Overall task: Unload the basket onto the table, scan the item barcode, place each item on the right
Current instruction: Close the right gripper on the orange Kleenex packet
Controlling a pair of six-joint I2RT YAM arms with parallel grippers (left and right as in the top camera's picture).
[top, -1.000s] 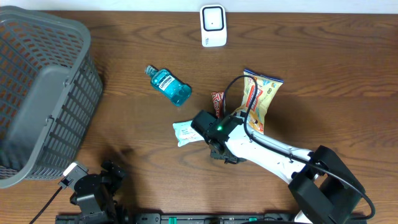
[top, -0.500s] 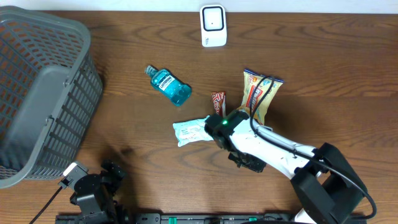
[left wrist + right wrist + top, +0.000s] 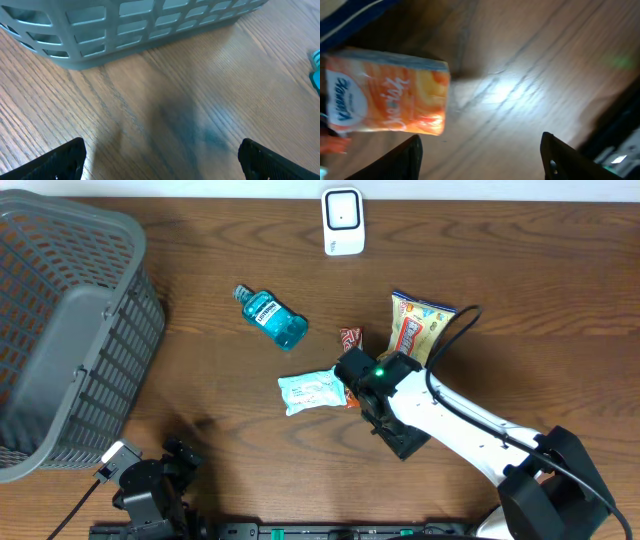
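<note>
Your dark brown wooden table [image 3: 520, 270] fills every view. Your right tool [image 3: 481, 142], shifted rightward since before, stands open, empty; left tool [image 3: 161, 145] likewise

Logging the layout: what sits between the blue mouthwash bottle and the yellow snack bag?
A small red packet lies between the mouthwash bottle and the snack bag, visible in the overhead view.
</note>
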